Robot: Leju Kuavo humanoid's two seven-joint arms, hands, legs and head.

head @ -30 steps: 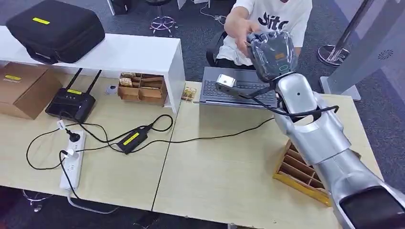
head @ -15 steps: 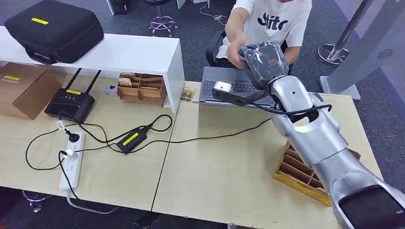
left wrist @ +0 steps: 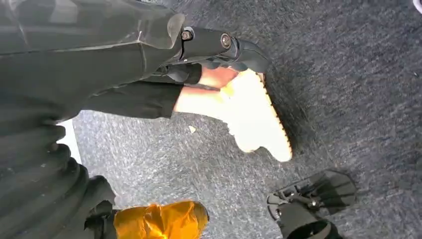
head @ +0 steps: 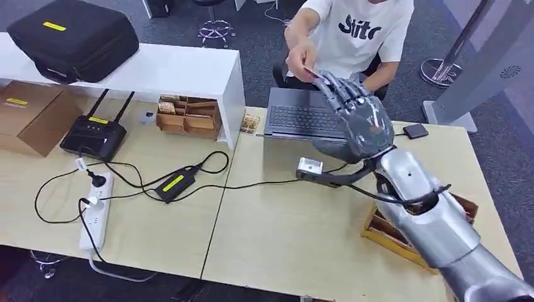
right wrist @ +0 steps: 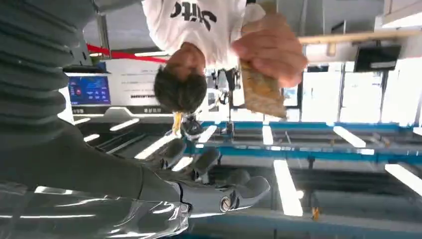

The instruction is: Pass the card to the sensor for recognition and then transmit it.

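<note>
The card (head: 313, 73) is pinched in the hand (head: 301, 53) of a person seated behind the table; in the right wrist view the card (right wrist: 261, 89) hangs from that hand, apart from my fingers. My right hand (head: 356, 116) hovers over the laptop (head: 296, 118), palm down and fingers spread, holding nothing, its fingertips (right wrist: 249, 188) just short of the card. A small black sensor pad (head: 415, 131) lies on the table right of the laptop. My left hand (left wrist: 219, 44) hangs over the carpet with fingers stretched out and nothing in them.
A wooden slotted rack (head: 393, 236) sits under my right forearm at the table's right edge. Cables and a power brick (head: 171, 184) cross the middle. A white shelf (head: 157, 69), router (head: 94, 135) and small wooden box (head: 187, 116) stand at the left.
My right hand has drawn back from the person toward me and spread its fingers. The card is now in the person's hand.
</note>
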